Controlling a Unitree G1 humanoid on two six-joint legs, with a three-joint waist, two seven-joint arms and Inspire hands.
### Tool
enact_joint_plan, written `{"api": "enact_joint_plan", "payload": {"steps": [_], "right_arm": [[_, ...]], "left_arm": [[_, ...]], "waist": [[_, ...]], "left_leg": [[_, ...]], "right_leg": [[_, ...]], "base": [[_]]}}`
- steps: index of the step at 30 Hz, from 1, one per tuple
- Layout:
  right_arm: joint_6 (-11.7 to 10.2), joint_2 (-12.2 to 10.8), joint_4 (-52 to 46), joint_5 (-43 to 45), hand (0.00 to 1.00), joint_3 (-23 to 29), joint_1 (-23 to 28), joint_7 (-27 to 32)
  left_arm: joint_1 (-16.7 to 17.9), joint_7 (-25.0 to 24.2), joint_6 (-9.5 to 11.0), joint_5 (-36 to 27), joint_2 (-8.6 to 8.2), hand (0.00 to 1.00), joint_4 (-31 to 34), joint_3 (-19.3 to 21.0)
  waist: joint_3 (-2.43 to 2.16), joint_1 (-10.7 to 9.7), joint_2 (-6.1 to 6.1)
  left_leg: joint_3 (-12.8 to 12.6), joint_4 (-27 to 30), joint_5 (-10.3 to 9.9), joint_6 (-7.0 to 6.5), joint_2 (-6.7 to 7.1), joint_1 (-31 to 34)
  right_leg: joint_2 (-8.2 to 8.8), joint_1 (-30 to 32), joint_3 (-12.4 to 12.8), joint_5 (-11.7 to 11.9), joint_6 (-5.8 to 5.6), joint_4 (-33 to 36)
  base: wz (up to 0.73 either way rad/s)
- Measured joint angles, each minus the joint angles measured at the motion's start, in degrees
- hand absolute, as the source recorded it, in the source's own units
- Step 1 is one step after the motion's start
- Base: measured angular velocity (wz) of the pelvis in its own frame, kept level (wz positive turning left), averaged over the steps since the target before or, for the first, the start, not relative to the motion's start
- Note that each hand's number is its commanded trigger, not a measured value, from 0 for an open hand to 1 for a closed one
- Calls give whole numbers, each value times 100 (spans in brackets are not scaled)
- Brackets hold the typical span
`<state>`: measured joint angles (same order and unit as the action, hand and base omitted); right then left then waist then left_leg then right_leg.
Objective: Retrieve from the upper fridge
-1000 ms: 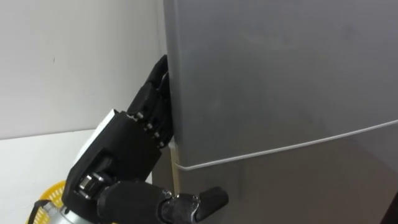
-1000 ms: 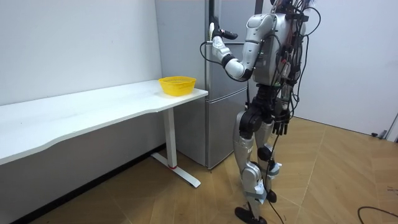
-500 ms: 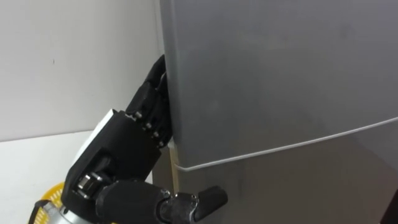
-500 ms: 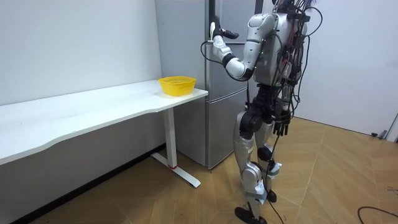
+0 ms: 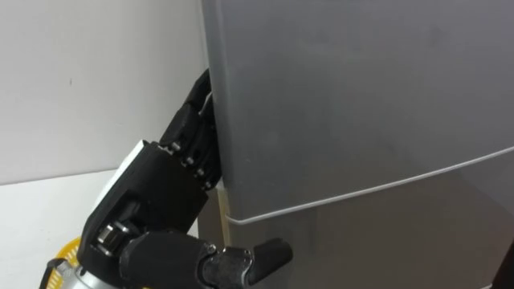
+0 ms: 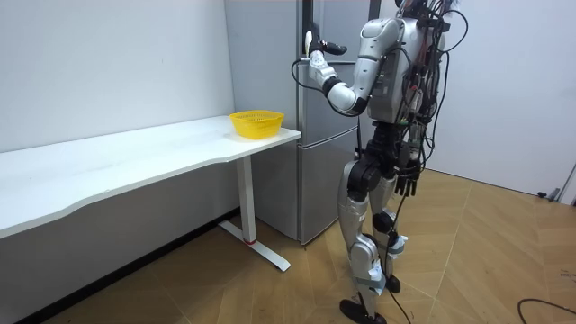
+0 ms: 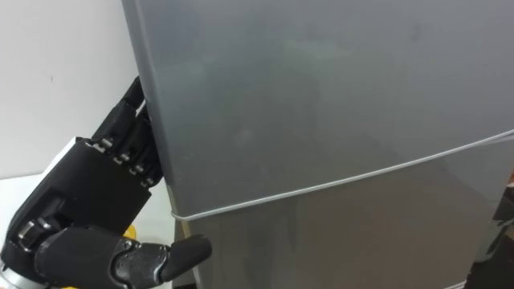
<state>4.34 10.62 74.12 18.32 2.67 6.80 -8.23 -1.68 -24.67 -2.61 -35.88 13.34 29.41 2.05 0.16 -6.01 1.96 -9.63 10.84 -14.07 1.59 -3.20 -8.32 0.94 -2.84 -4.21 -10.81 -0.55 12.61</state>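
A: Though the speck on the wall [image 5: 70, 81] sits where it did a second ago, the near edge of the upper fridge door [image 5: 345, 96] has crept toward the view's left. Small, but real.
B: Camera drift?
A: Unlikely, with the wall steady. The seam over the lower door [image 5: 385, 241] has tilted a touch as well. I read it as the door starting off its seal.
B: Left hand [image 5: 152, 193]?
A: Raised beside the fridge, its far end tucked behind that door edge. It is hidden there, so I cannot tell whether it has a grasp.
B: Right hand [image 6: 407, 185]?
A: Hangs slack by the thigh, holding nothing.
B: And what we came for?
A: Not seen. Presumably inside the upper compartment, behind a door barely cracked. Robot stands facing the fridge, with the white table [image 6: 135, 153] and yellow basket [image 6: 256, 122] on the room view's left.
B: Meaning?
A: Opening pull just begun; retrieval all ahead. A shallow purchase could slip.
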Motion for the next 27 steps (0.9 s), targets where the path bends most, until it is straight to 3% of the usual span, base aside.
{"api": "enact_joint_plan", "payload": {"steps": [23,27], "right_arm": [[0,23,-30,24,0,98,103,7],[5,40,-1,-7,0,99,77,3]], "left_arm": [[-1,104,6,-22,99,0,0,-1],[-1,217,39,-34,97,0,1,-2]], "waist": [[10,-24,11],[9,-158,10]], "left_leg": [[-296,2,-3,-6,7,-90],[-298,3,-14,-24,9,-34]], "right_leg": [[-8,24,238,48,-32,3],[-7,67,241,60,-49,3]], "base": [[-4],[3]]}}
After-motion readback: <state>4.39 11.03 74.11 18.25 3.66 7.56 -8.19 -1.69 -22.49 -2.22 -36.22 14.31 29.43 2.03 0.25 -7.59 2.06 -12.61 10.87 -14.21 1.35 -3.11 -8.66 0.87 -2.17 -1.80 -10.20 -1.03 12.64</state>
